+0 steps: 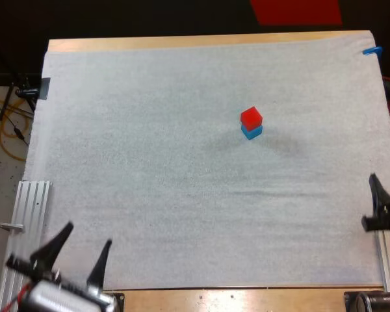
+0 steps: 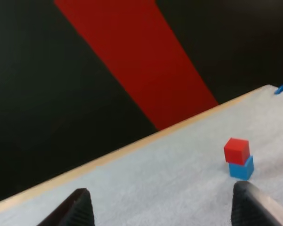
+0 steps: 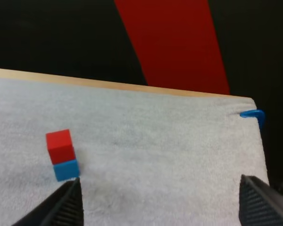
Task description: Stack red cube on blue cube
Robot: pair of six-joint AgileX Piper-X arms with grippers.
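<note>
The red cube [image 1: 251,117] rests on top of the blue cube [image 1: 252,131] on the white mat, right of centre and toward the far side. Nothing touches the stack. My left gripper [image 1: 83,249] is at the mat's near left corner, open, fingers spread wide with nothing between them. My right gripper [image 1: 379,207] sits at the mat's right edge, well back from the cubes. In the left wrist view the red cube [image 2: 236,150] on the blue cube [image 2: 241,168] stands far ahead. In the right wrist view the red cube [image 3: 60,146] tops the blue cube [image 3: 66,169], fingers [image 3: 66,207] wide apart.
A ribbed metal rail [image 1: 27,221] lies along the table's left side near my left arm. The white mat [image 1: 149,162] covers most of the wooden table [image 1: 182,42], with wide bare room around the stack.
</note>
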